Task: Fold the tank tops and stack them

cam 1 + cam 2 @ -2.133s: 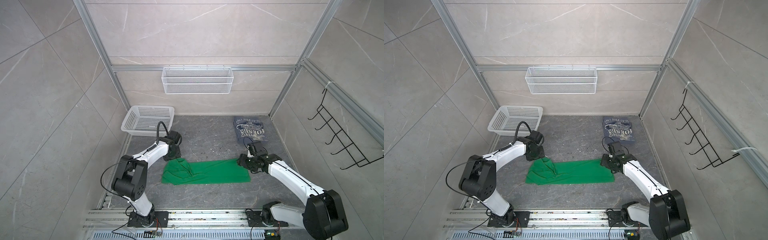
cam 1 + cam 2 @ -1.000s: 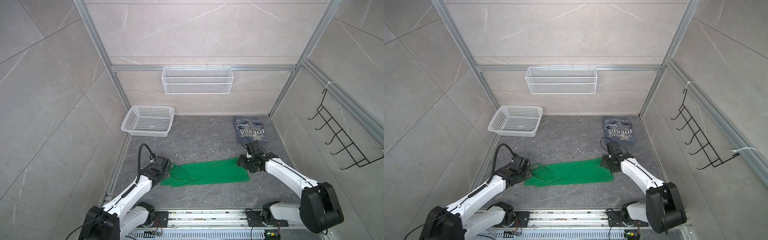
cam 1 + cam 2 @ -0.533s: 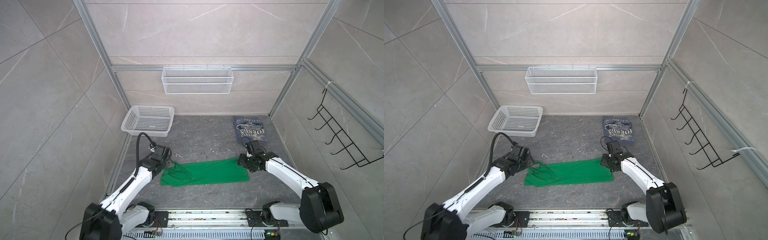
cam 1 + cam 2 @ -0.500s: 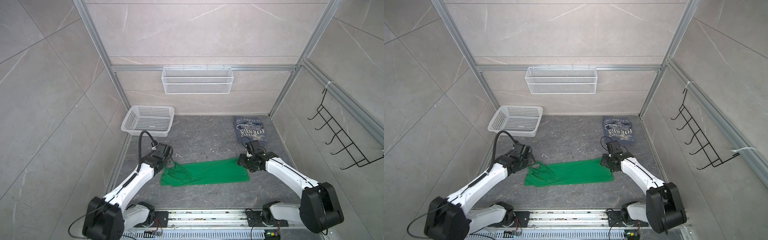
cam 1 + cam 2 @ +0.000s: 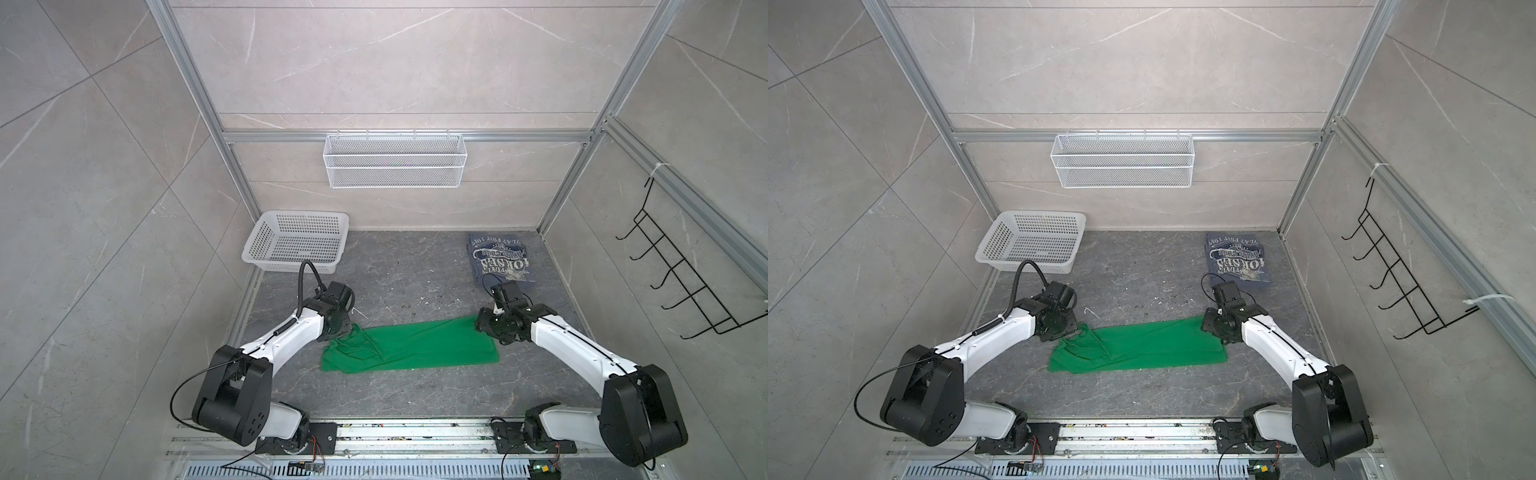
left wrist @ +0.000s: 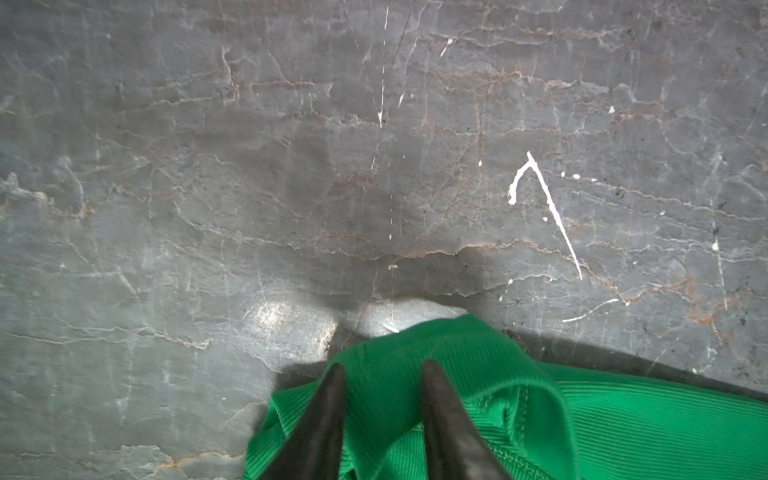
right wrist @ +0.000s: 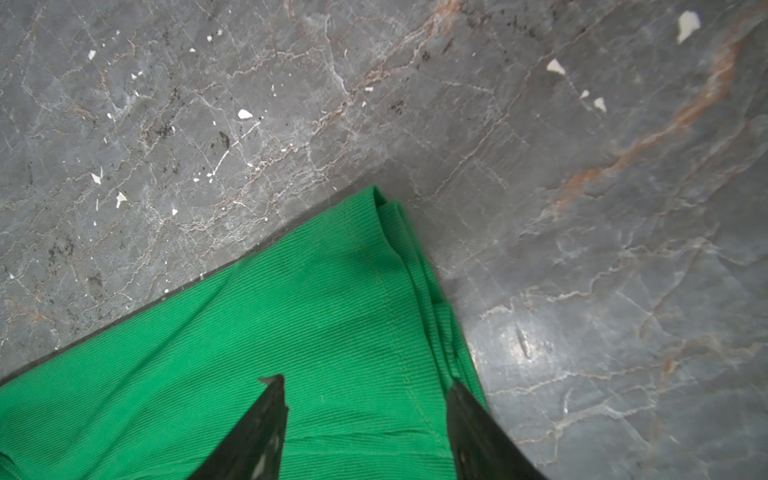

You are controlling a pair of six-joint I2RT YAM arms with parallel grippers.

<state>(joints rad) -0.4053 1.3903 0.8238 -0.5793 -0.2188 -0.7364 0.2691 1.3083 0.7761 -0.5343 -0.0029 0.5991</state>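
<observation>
Risk sat at 9 o'clock: the left end effector point(image 6: 383, 365), jaws narrow over the green tank top's point(image 5: 415, 345) bunched straps, grip unclear, might drag them crooked. At 3 o'clock the right end effector point(image 7: 365, 381) stood wide above the hem. The blue tank top point(image 5: 500, 259) lay at the desk's point(image 5: 415, 274) 1 o'clock. Two tops, two end effectors.

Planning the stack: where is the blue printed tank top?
The blue printed tank top lies far right in both top views, just beyond the right end effector.
</observation>
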